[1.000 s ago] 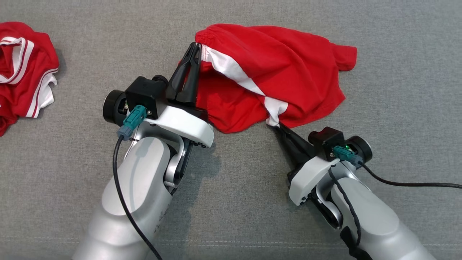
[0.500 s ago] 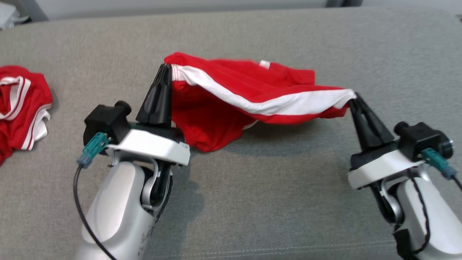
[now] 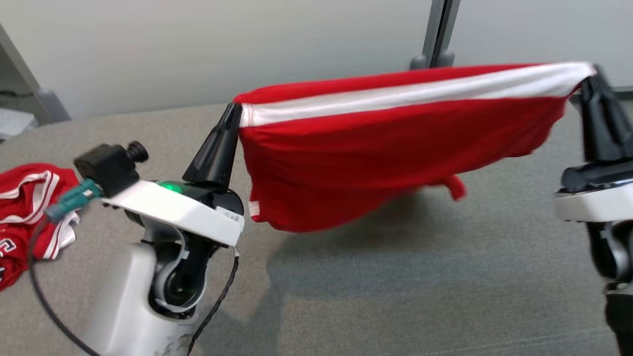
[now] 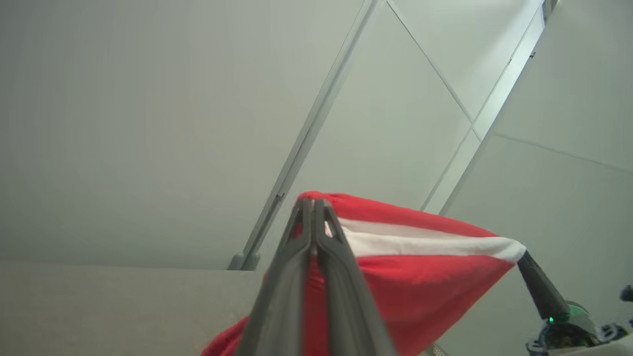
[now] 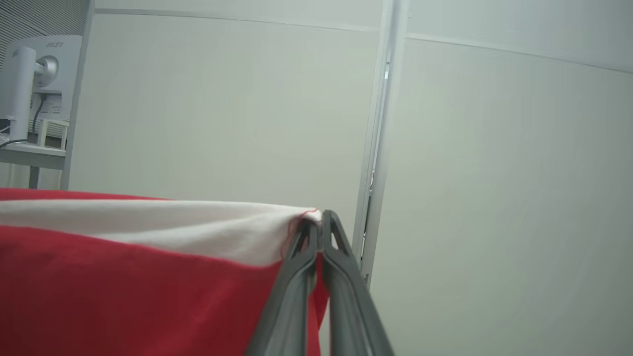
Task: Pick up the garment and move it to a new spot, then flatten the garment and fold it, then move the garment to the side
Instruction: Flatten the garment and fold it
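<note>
A red garment with a white stripe along its top edge hangs stretched in the air above the grey surface. My left gripper is shut on its left corner, fingers pointing up. My right gripper is shut on the right corner at the white stripe's end. The left wrist view has the garment spread rightward from my left gripper to the other gripper's dark fingers. In the right wrist view the garment runs left from my right gripper. Its lower edge hangs just above the surface.
A second red and white garment lies crumpled at the left edge of the grey fabric surface. A pale wall with a grey post stands behind. A monitor on a desk shows far left in the right wrist view.
Both grippers have risen and spread apart, lifting the garment off the surface and pulling it taut. The head camera has tilted up, bringing the wall into view.
</note>
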{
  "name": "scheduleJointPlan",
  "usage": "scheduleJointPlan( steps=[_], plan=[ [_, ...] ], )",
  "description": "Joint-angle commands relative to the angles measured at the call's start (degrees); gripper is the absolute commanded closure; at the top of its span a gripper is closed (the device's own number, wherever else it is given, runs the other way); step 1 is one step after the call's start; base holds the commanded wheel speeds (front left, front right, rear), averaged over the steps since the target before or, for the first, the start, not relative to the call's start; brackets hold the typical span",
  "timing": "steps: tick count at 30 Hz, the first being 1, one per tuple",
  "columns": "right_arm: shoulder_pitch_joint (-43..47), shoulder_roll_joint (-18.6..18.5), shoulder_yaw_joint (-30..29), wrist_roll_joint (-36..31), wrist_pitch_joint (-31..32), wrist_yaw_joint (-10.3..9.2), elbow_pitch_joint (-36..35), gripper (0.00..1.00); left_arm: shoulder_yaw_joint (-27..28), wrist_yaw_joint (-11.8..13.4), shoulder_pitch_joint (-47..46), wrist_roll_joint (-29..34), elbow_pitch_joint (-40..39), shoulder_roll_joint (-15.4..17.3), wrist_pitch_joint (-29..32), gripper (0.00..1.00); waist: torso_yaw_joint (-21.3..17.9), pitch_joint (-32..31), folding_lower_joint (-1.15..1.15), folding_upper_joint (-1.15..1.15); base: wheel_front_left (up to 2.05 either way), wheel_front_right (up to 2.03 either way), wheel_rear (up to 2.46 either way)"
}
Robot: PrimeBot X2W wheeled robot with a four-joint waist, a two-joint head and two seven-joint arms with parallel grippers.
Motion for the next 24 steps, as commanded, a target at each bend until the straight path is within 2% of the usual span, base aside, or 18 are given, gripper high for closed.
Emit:
scheduleJointPlan(
  steps=[1,3,7,9,11,13,15,18,19,20,22,24],
  plan=[
    [0.01,-1.29,-0.12,-0.37,-0.33,0.06,-3.15,1.0,2.37,0.48,-1.06,-2.79,-4.86,0.96,2.35,1.0,-0.77,-1.73,0.0,0.0,0.0,0.0,0.0],
    [0.63,-2.28,-1.15,-0.47,-0.33,0.06,-6.27,1.0,2.45,2.83,-0.67,-7.49,-11.54,0.76,7.63,1.0,-1.09,-2.35,0.0,0.0,0.0,0.0,0.0],
    [1.91,-4.08,-1.59,1.26,3.04,0.06,-12.63,1.0,1.26,9.4,-0.83,-15.76,-22.77,0.41,17.12,1.0,-1.16,-2.44,0.0,0.0,0.0,0.0,0.0],
    [2.74,-4.56,-0.28,5.67,6.77,0.06,-14.59,1.0,1.16,11.49,-1.11,-18.04,-24.59,0.48,20.26,1.0,-0.8,-1.82,0.0,0.0,0.0,0.0,0.0],
    [2.69,-5.03,0.31,8.63,9.53,0.06,-13.65,1.0,1.81,12.41,-1.48,-19.03,-22.9,0.78,21.38,1.0,-0.38,-0.66,0.0,0.0,0.0,0.0,0.0],
    [0.39,-5.01,1.73,10.96,11.07,0.06,-9.75,1.0,2.53,11.63,-3.41,-19.19,-18.49,0.86,20.81,1.0,0.39,1.12,0.0,0.0,0.0,0.0,0.0],
    [-5.16,-4.89,3.72,11.52,11.15,0.06,-2.87,1.0,3.07,8.63,-8.38,-16.21,-11.58,1.71,17.52,1.0,1.4,3.09,0.0,0.0,0.0,0.0,0.0],
    [-18.41,-3.1,9.21,11.61,9.59,0.06,10.56,1.0,3.62,3.1,-18.91,-10.81,1.75,2.09,9.06,1.0,2.2,5.23,0.0,0.0,0.0,0.0,0.0],
    [-28.93,-2.18,11.77,9.76,5.25,0.06,19.53,1.0,3.85,0.39,-27.15,-6.75,10.45,2.22,1.64,1.0,2.67,6.13,0.0,0.0,0.0,0.0,0.0],
    [-28.93,-2.18,11.77,9.76,5.25,0.06,19.53,1.0,3.85,0.39,-27.15,-6.75,10.45,2.22,1.64,1.0,2.67,6.13,0.0,0.0,0.0,0.0,0.0],
    [-38.35,-1.44,11.64,7.18,1.25,0.06,26.96,1.0,3.33,-1.33,-34.68,-4.23,17.14,1.9,-5.47,1.0,3.38,6.96,0.0,0.0,0.0,0.0,0.0],
    [-45.09,-1.0,11.58,4.23,-0.03,0.06,32.14,1.0,1.73,-2.35,-40.19,-3.67,21.78,1.64,-10.63,1.0,3.9,7.77,0.0,0.0,0.0,0.0,0.0]
  ],
)
